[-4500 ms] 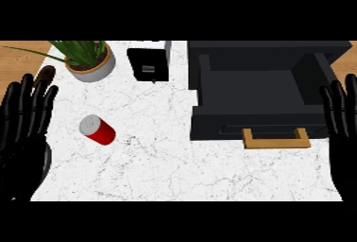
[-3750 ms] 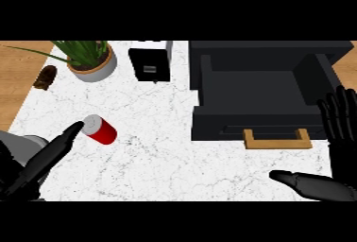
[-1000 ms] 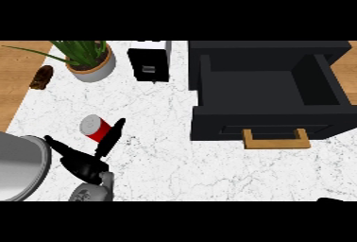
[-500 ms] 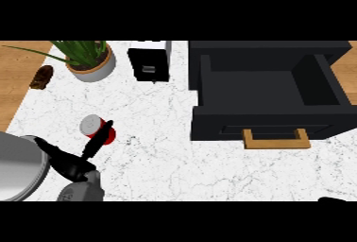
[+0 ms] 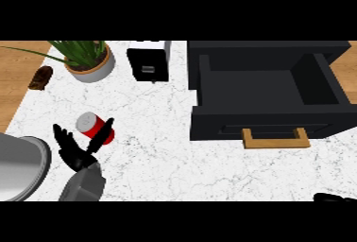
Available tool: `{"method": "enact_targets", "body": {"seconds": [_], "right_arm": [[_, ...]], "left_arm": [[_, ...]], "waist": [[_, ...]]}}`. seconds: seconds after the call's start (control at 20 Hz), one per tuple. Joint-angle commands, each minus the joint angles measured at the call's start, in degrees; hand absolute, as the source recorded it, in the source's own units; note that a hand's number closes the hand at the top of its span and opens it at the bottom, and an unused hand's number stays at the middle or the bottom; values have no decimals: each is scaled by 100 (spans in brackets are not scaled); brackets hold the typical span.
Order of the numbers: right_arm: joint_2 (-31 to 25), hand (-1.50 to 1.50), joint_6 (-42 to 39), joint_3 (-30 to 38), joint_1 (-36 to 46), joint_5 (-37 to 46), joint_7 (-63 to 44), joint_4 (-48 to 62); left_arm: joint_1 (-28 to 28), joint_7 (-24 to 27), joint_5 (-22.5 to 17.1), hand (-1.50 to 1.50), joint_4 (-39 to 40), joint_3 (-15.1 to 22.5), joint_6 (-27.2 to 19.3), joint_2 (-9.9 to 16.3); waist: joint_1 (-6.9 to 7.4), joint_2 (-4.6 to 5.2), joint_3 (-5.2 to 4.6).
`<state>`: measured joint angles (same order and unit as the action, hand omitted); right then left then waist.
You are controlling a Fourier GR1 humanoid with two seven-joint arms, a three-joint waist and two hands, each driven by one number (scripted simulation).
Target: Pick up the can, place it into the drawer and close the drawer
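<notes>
While the left robot hand (image 5: 78, 150) sits just below the can (image 5: 92, 126), the step in hand looks like the approach to the grasp, with nothing picked up yet. Fingers are spread and straight, one finger (image 5: 103, 136) reaching up along the can's right side and touching or overlapping it, others fanned to the left, apart from the can. So the hand is released, not curled round anything. Grey forearm comes up from the lower edge, angled slightly right, palm near the can's lower end.

Can: red body, pale top, standing upright on the white marbled worktop (image 5: 160, 156), left part, well apart from the drawer (image 5: 268, 90). Drawer is black, pulled out, open cavity showing nothing inside, wooden handle (image 5: 275, 139) at its front edge facing the robot.

Next move, as I judge it: bring the fingers either side of the can and curl them round it, then lift and carry right to the drawer cavity. Closing comes after.

Right robot hand (image 5: 335, 197): only a dark sliver at the lower right corner, cannot tell its finger state.

Behind: potted plant (image 5: 89, 61) at upper left, small black box (image 5: 148, 65) beside it, brown object (image 5: 42, 78) on the worktop near its left edge.
</notes>
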<state>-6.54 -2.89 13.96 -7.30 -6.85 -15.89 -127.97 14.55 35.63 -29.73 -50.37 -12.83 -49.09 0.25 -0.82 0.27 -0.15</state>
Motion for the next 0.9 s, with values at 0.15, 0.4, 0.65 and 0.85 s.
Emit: {"method": "enact_targets", "body": {"seconds": [0.15,0.4,0.65,0.85], "right_arm": [[-305,-150,-204,520,-12,-498,-298,-172],[73,-150,-121,160,-43,77,228,154],[56,-150,-93,17,115,109,71,53],[54,-150,-50,-38,215,197,63,81]], "left_arm": [[995,602,-325,150,1534,-628,1210,395],[1236,1666,-401,150,2214,-868,1571,62],[1685,663,119,150,2426,-54,2414,546],[1774,283,929,150,2537,1182,3893,292]], "waist": [[-19,-7,8],[10,-7,10],[-35,4,8],[-174,20,2]]}}
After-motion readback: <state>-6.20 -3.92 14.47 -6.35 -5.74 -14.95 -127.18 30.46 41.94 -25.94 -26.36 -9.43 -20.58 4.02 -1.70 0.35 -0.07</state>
